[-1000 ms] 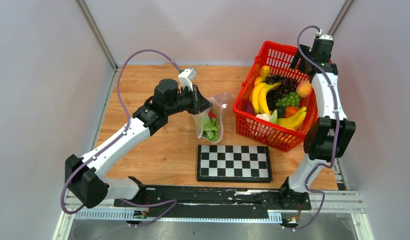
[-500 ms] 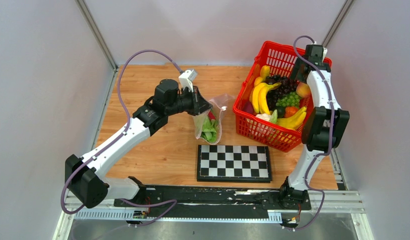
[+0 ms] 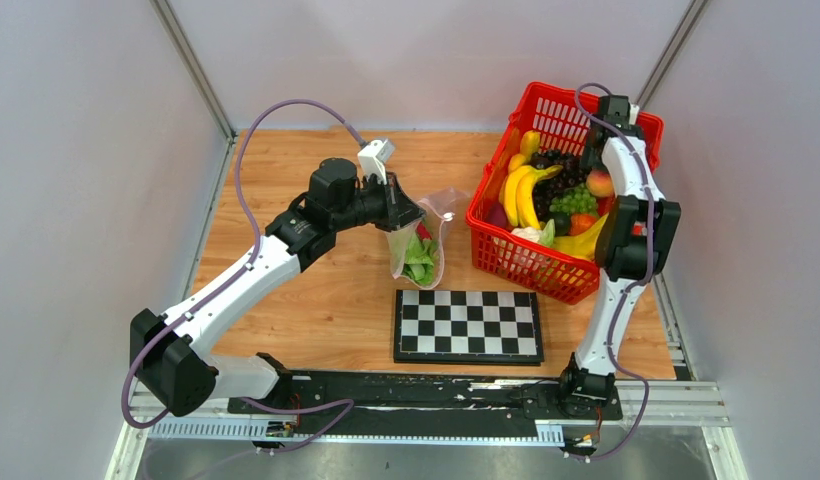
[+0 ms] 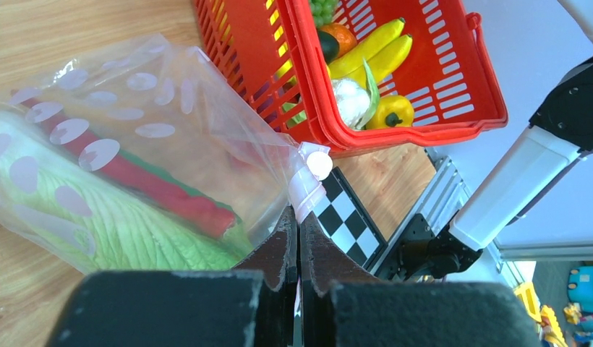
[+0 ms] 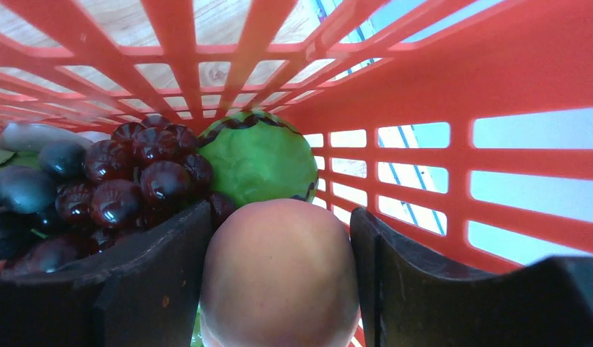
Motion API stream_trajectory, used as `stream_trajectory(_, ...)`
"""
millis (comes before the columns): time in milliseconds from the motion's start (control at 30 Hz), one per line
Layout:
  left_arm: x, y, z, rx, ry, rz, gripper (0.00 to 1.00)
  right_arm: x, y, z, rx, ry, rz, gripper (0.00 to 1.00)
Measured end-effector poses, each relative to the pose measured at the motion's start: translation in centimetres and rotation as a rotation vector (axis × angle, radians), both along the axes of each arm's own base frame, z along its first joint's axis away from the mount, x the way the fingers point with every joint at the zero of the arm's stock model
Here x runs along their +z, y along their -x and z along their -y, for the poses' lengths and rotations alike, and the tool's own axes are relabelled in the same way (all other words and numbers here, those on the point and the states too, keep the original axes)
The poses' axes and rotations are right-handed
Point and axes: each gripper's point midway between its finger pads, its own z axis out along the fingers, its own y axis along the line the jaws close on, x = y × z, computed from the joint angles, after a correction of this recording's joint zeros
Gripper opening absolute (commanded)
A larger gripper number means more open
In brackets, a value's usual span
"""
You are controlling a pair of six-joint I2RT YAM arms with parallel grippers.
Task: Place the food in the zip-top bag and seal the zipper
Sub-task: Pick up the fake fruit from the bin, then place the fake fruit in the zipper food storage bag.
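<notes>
The clear dotted zip-top bag (image 3: pixel 432 228) hangs over the wooden table, with green lettuce (image 4: pixel 120 231) and a red piece (image 4: pixel 163 195) inside it. My left gripper (image 4: pixel 299 217) is shut on the pink zipper (image 4: pixel 305 189) at the bag's top edge, and the top view shows the left gripper (image 3: pixel 401 214) holding the bag up. My right gripper (image 5: pixel 279 238) is down inside the red basket (image 5: pixel 424 79). Its fingers press both sides of a peach (image 5: pixel 279 275) that still lies among the food. From above, the peach (image 3: pixel 599 183) sits below the right wrist.
The red basket (image 3: pixel 516 262) holds bananas (image 3: pixel 521 195), dark grapes (image 5: pixel 142 181), a green round fruit (image 5: pixel 257 155) and several other pieces. A chessboard (image 3: pixel 467 325) lies in front of the bag. The basket wall stands close behind the right fingers.
The right arm has dropped from above the basket's back rim down into it, and its jaws have narrowed onto the peach. The left arm and bag have stayed still.
</notes>
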Motion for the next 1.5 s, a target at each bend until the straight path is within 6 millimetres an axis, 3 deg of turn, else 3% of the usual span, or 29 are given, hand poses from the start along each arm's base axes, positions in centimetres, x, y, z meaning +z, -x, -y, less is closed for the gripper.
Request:
stream_trajectory(67,0.0,0.0,0.0,0.0,-0.001,0.0,0.0,0.2,-0.1,-0.2,0.01,-0.01,0.014,0.42)
stream_trajectory(267,0.0,0.0,0.0,0.0,-0.001,-0.001,0.0,2.1,1.3,-1.3,0.058,-0.062,0.077,0.39)
stream_trajectory(367,0.0,0.0,0.0,0.0,-0.001,-0.001,0.0,5.2,2.8,-2.4,0.091,-0.084,0.145,0.39)
stream_trajectory(500,0.0,0.0,0.0,0.0,0.0,-0.001,0.0,12.1,5.2,-4.5,0.162,-0.11,0.344,0.39)
stream_trajectory(633,0.0,0.0,0.0,0.0,0.0,0.0,0.0,16.7,7.0,-7.0,0.237,-0.171,0.501,0.38)
stream_trajectory(767,0.0,0.0,0.0,-0.001,0.0,-0.001,0.0,18.3,8.6,-11.3,0.372,-0.333,0.612,0.36)
stream_trajectory(967,-0.6,-0.1,0.3,-0.007,-0.007,-0.014,0.0,17.7,12.2,-20.4,0.646,-0.683,0.668,0.35)
stream_trajectory(1100,-1.2,-0.2,0.5,-0.014,-0.014,-0.03,0.0,18.2,15.7,-27.7,0.882,-0.797,0.631,0.34)
stream_trajectory(1267,-1.5,-0.4,0.7,-0.015,-0.013,-0.041,0.0,19.2,22.2,-36.7,1.225,-0.865,0.618,0.34)
stream_trajectory(1367,-1.4,-0.4,0.8,-0.013,-0.004,-0.041,0.0,18.6,25.1,-39.9,1.361,-0.882,0.6,0.32)
stream_trajectory(1500,-1.3,-0.4,0.8,-0.011,0.002,-0.044,0.0,17.0,26.8,-42.4,1.446,-0.878,0.552,0.32)
